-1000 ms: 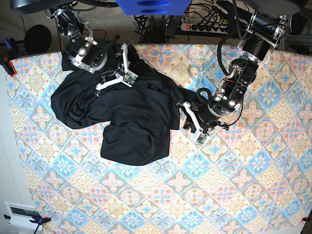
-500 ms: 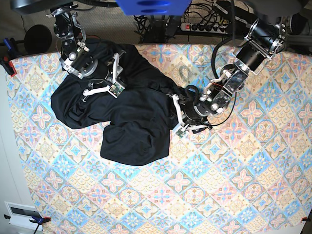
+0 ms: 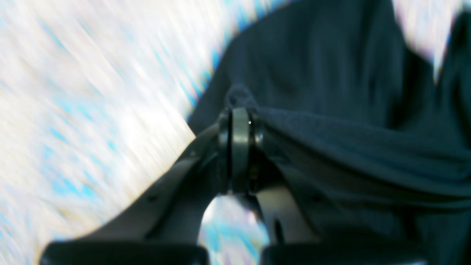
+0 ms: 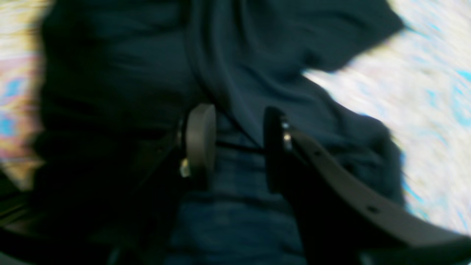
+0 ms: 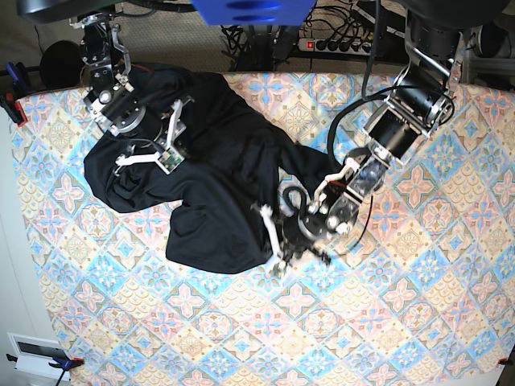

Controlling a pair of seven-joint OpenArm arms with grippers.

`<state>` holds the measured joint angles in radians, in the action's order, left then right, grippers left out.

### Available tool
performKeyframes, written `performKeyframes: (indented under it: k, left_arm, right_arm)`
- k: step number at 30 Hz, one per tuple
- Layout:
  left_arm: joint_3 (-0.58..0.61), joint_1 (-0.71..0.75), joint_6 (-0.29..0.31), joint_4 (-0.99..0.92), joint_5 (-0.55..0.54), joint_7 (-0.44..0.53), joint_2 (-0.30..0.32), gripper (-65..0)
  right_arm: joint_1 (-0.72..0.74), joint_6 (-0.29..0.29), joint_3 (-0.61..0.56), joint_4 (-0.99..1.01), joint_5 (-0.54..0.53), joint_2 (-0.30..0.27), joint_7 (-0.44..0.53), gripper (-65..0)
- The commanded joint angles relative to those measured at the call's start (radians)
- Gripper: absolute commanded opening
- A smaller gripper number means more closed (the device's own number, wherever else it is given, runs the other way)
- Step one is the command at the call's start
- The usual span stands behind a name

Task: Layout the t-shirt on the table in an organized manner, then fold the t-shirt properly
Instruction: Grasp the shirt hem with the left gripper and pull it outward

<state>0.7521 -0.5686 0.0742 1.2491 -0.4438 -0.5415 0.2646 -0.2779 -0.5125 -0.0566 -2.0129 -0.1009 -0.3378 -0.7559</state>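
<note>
Patterned table [image 5: 402, 305] bears the crumpled t-shirt [image 5: 209, 185]; left gripper [image 5: 273, 241] pinches its edge, right gripper [image 5: 149, 137] gapes above it.

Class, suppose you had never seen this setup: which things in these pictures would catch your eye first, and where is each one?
First comes the t-shirt, a crumpled black heap on the upper left of the table with its pastel diamond-tiled cloth. Next, the left hand, at the shirt's lower right edge in the base view, is shut on a pinch of its fabric. The right hand stands open over the shirt's upper left part.
</note>
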Motion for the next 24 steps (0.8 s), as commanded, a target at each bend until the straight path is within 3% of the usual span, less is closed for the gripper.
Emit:
performKeyframes:
  k: [1,8,14,16,19,21,24]
  left_arm:
    - [-0.007,-0.06,-0.004,-0.012,0.001,0.036,-0.02,-65.0]
    - [-0.007,-0.301,-0.011,-0.342,0.003,0.242,-0.169,-65.0]
    - [0.001,-0.531,-0.014,-0.788,0.02,0.521,-0.353,-62.6]
    - [0.001,-0.571,-0.052,-0.882,0.07,0.535,-0.397,-57.2]
    - [0.001,-0.554,-0.172,-0.891,0.152,0.532,-0.414,-46.1]
    - [0.002,-0.509,-0.179,-0.848,0.201,0.513,-0.411,-38.4]
    - [-0.001,-0.422,-0.179,-0.741,0.204,0.407,-0.351,-31.9]
  right_arm:
    - [0.002,-0.004,0.01,-0.018,-0.012,-0.004,0.025,-44.1]
    - [0.002,-0.004,0.044,-0.018,-0.012,-0.004,0.025,-44.1]
    - [0.002,-0.004,0.044,-0.018,-0.012,-0.002,0.025,-44.1]
    - [0.002,-0.004,0.044,-0.018,-0.012,-0.001,0.025,-44.1]
    - [0.002,-0.004,0.044,-0.018,-0.012,-0.001,0.025,-44.1]
    - [0.002,-0.004,0.044,-0.018,-0.012,-0.001,0.025,-44.1]
    - [0.002,-0.004,0.042,-0.018,-0.012,-0.001,0.025,-44.1]
